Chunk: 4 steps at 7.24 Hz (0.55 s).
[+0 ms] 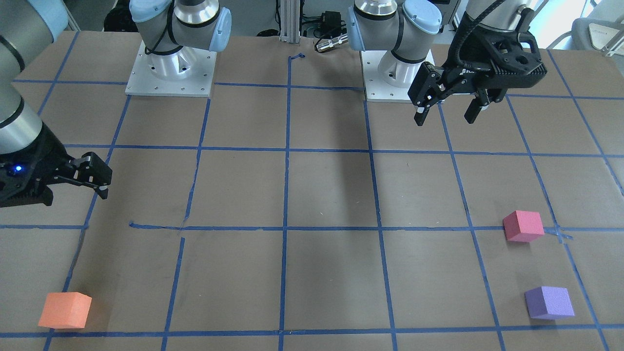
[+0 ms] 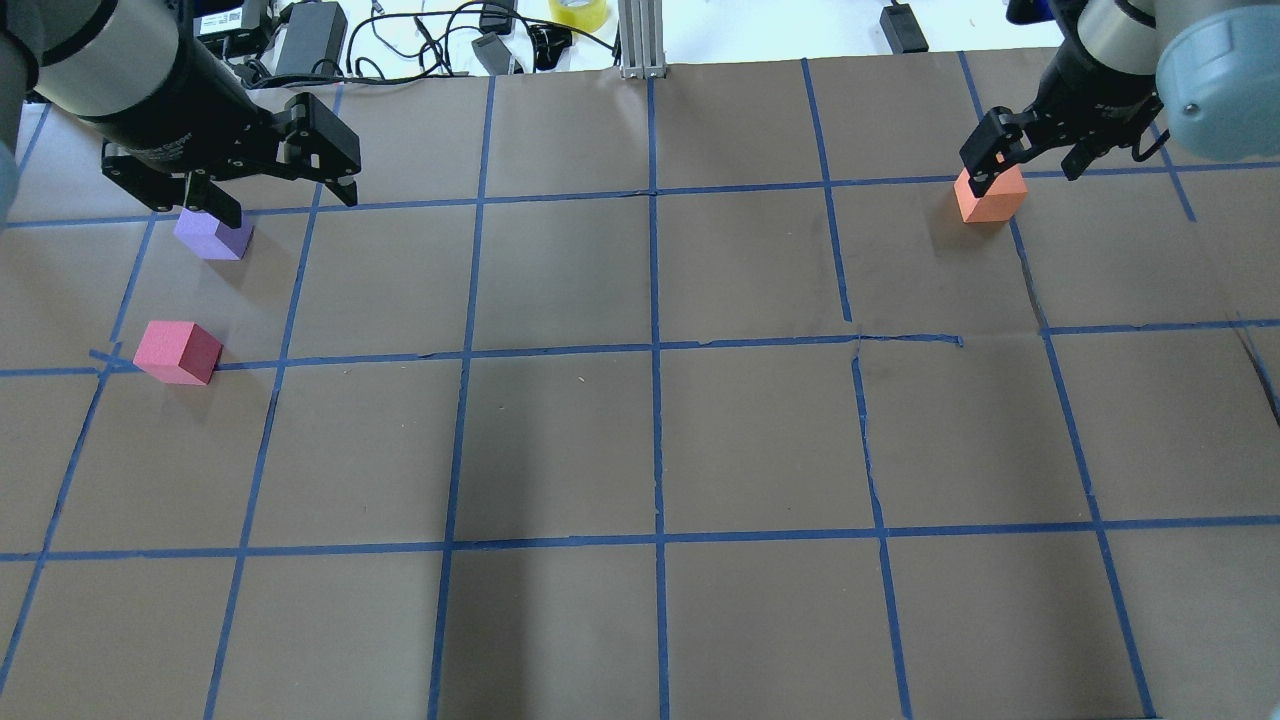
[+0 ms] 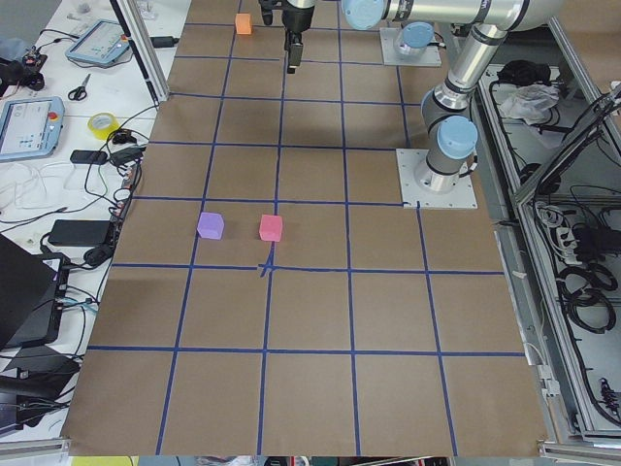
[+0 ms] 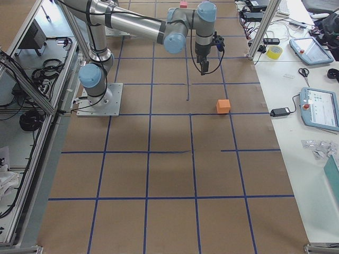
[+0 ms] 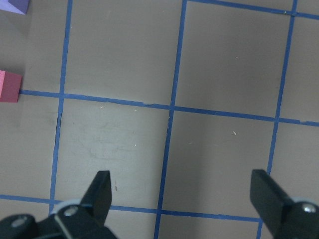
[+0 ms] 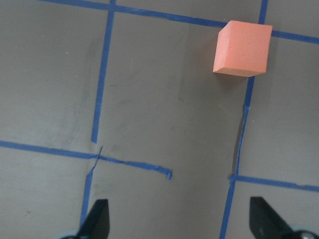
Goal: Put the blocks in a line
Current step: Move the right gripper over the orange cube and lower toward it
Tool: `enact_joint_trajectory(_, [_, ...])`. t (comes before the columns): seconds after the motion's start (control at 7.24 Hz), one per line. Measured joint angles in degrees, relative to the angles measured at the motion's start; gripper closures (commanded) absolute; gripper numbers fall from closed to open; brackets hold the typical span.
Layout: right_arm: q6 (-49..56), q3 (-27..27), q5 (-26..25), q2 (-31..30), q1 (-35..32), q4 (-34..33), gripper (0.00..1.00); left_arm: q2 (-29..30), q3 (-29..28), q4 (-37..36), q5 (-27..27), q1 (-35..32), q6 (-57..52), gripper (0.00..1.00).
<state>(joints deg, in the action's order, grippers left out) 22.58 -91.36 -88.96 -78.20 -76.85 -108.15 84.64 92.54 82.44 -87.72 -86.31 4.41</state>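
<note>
Now, my left end effector: jaws apart, empty; small purple foam cube and pinkish-red foam cube lie ahead-left of it on the worktop.
My right end effector: spread, empty; orange foam cube ahead-right, nearest this arm.
Line: not yet formed.

1. Bright, even light from above covers the brown worktop.
2. A soft dark shadow band crosses its middle in the front-facing view.
3. The orange block casts a faint, short shadow.
4. The left end effector looks slightly soft in its wrist view.
5. The overhead view's top edge is washed out white.
</note>
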Motion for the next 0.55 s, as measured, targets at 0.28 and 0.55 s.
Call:
enact_joint_trajectory(0.28, [3.29, 0.11, 0.17, 5.54, 1.29, -8.34, 0.00, -0.12, 0.01, 0.06, -0.03, 0.00, 0.02, 0.00])
enact_joint_trajectory(0.55, [3.63, 0.46, 0.28, 10.48, 1.75, -14.43, 0.00, -0.10, 0.04, 0.08, -0.02, -0.01, 0.06, 0.00])
